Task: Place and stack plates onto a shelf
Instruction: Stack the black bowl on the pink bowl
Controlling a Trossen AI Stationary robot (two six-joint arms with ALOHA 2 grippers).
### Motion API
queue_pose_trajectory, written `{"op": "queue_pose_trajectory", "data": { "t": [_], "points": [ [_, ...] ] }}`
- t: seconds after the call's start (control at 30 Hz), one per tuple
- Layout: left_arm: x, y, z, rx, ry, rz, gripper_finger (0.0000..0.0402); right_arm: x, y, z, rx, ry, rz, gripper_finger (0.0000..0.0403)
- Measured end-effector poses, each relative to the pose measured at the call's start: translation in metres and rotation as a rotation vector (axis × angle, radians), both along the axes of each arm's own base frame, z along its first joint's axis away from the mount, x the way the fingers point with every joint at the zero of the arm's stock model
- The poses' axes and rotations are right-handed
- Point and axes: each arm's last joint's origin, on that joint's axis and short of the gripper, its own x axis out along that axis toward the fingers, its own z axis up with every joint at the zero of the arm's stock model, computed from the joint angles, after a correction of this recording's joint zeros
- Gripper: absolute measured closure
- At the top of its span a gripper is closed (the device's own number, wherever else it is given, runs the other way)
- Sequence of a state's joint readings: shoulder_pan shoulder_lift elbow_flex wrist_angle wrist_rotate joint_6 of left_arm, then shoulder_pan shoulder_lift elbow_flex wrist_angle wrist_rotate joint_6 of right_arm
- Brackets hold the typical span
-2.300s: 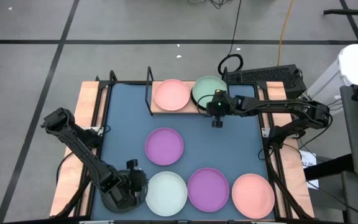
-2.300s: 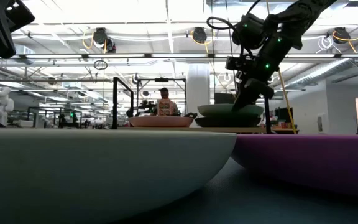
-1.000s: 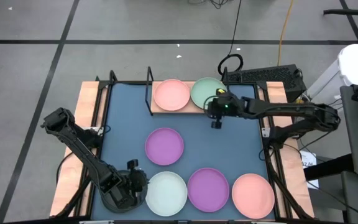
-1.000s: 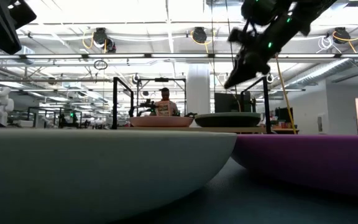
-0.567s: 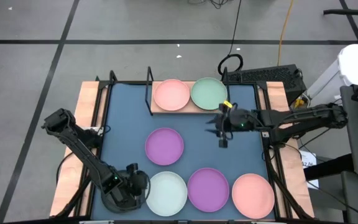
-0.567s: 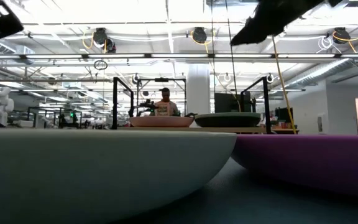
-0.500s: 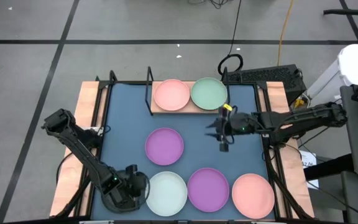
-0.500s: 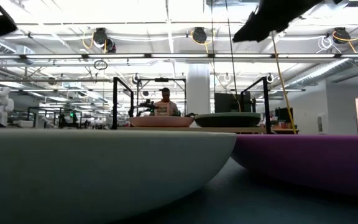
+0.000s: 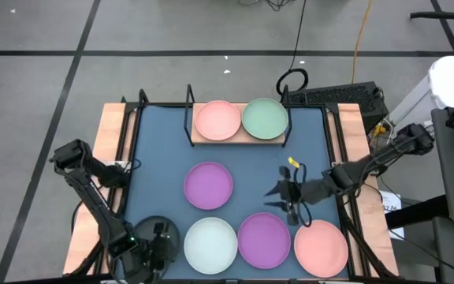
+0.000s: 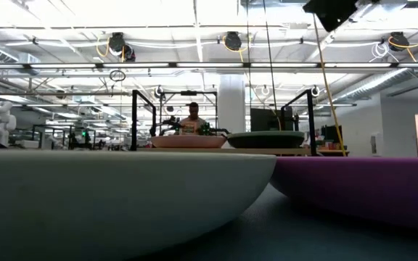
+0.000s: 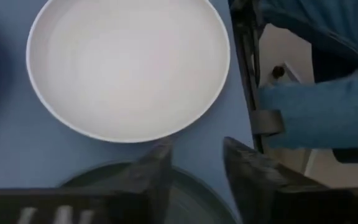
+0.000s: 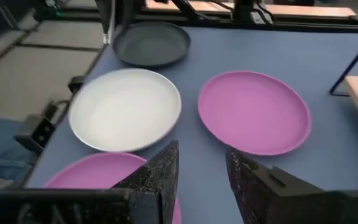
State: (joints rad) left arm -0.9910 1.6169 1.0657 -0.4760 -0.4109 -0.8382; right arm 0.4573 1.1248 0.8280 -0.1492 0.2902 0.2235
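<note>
On the shelf (image 9: 239, 136) at the far edge, a pink plate (image 9: 217, 120) and a pale green plate (image 9: 265, 118) lie side by side. On the blue table lie a purple plate (image 9: 209, 185), a white plate (image 9: 210, 244), a second purple plate (image 9: 264, 238) and a pink plate (image 9: 320, 248). A black plate (image 9: 142, 243) lies at the near left. My left gripper (image 11: 194, 149) stands open over its rim (image 11: 191, 186), next to the white plate (image 11: 129, 65). My right gripper (image 9: 290, 211) hangs open and bare above the near purple and pink plates.
Black wire uprights (image 9: 189, 114) stand at the shelf's left end. The near row of plates fills the table's front edge. Bare blue table (image 9: 156, 150) lies to the left of the middle purple plate. In the low view a person (image 10: 192, 119) stands far behind the shelf.
My right gripper has swung from the shelf's right end toward the table's near edge and turned about, and now hangs above the near purple and pink plates. My left gripper has shifted toward the near left corner over the black plate. The pale green plate has been set down into a dark plate on the shelf. The other plates lie as before.
</note>
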Motion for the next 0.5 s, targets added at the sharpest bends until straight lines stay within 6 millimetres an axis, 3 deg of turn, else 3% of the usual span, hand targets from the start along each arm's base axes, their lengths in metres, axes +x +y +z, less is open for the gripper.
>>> {"op": "queue_pose_trajectory", "data": {
  "t": [0.1,0.2,0.5],
  "points": [
    [-0.001,-0.003,0.001,-0.018,-0.013,-0.014,0.0191,-0.002,0.007,0.0,0.028,-0.003,0.007,0.0289],
    [-0.008,-0.015,-0.002,0.025,-0.052,-0.131,0.0162,-0.004,0.011,0.0,0.028,-0.009,-0.011,0.0289],
    [-0.019,-0.033,-0.023,-0.025,0.001,-0.103,0.0156,-0.008,0.016,0.0,0.013,-0.017,-0.009,0.0289]
  ]
}}
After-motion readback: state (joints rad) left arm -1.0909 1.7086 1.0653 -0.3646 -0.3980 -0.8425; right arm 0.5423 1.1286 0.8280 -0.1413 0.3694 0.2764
